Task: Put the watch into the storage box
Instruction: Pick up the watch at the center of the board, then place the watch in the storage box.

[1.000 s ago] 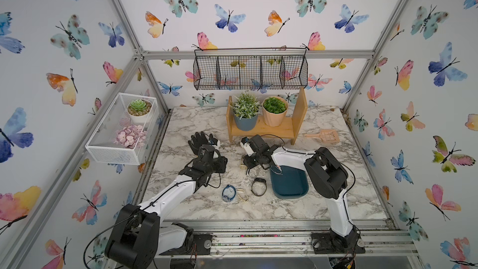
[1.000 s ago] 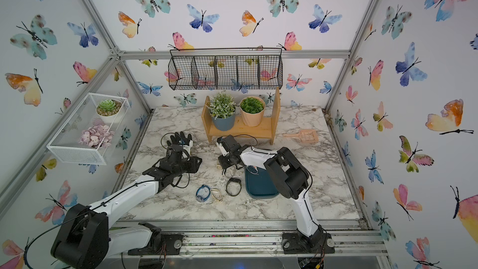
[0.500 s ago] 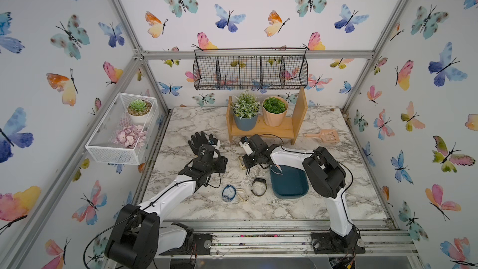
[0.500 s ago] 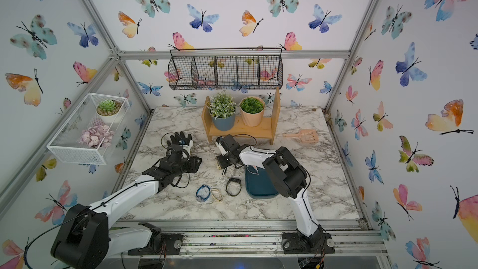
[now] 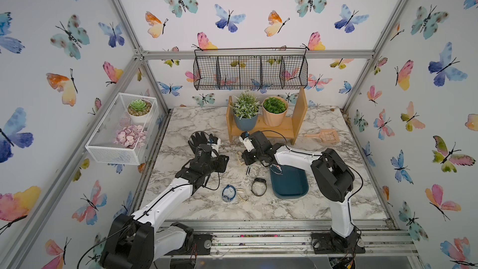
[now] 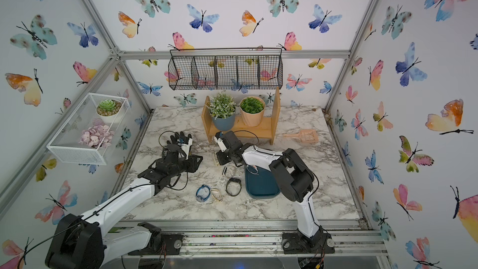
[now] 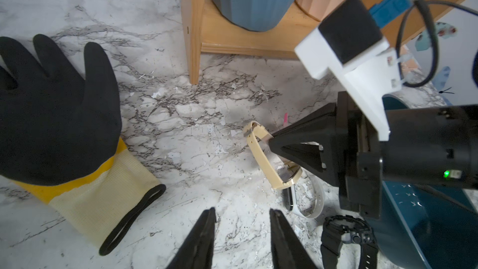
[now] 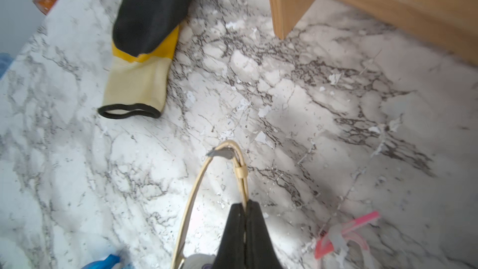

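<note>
Since one second ago my right end effector [image 8: 245, 205] closed, pinching the strap of the beige watch [image 8: 241, 173] on the worktop [image 5: 258, 210]; next I must lift it right, into the storage box [image 5: 289, 185].

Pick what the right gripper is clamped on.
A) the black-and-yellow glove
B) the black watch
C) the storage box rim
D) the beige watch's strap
D: in the right wrist view the right gripper is shut on the thin strap of the beige watch, which loops out ahead of it.
</note>
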`<state>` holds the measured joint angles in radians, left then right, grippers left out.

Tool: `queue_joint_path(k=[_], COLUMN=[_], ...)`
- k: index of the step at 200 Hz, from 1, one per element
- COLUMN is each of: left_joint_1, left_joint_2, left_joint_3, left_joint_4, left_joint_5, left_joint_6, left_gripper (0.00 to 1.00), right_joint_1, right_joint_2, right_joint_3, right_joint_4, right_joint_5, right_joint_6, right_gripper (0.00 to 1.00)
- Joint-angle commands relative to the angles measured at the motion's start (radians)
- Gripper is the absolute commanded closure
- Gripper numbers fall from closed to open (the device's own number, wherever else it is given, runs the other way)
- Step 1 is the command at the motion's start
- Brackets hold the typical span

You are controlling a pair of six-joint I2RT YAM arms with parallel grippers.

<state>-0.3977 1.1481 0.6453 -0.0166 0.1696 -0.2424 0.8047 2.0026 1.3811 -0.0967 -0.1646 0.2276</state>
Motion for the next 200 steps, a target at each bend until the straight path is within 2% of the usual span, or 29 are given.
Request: queue_joint_path(k=[1, 33, 110, 200], left_joint_1=[-0.019, -0.067, -0.130, -0.189], left_joint_2=[-0.027, -0.020, 0.029, 0.105], left_joint_3=[0.002, 0.007, -0.001, 0.024], left_joint_4=[0.037, 0.063, 0.144, 0.163], left_joint_5=[0.086, 0.112, 0.263, 0.277], left_joint_6=[0.028, 0.055, 0.085, 0.101], left_gripper=[0.60, 0.59, 0.58, 0.56], right_joint_1=[0.005, 0.005, -0.011, -0.108], right_joint_2=[-0.082, -0.178, -0.324, -0.453], right_joint_3=[-0.036, -0.094, -0.255, -0.384], right_joint_4=[0.030, -0.006, -0.063, -0.083], right_joint_5=[0.004, 0.069, 0.206, 0.212], right_joint_6=[-0.016, -0.041, -0.036, -0.020], right_gripper=[0.98, 0.98, 0.98, 0.98])
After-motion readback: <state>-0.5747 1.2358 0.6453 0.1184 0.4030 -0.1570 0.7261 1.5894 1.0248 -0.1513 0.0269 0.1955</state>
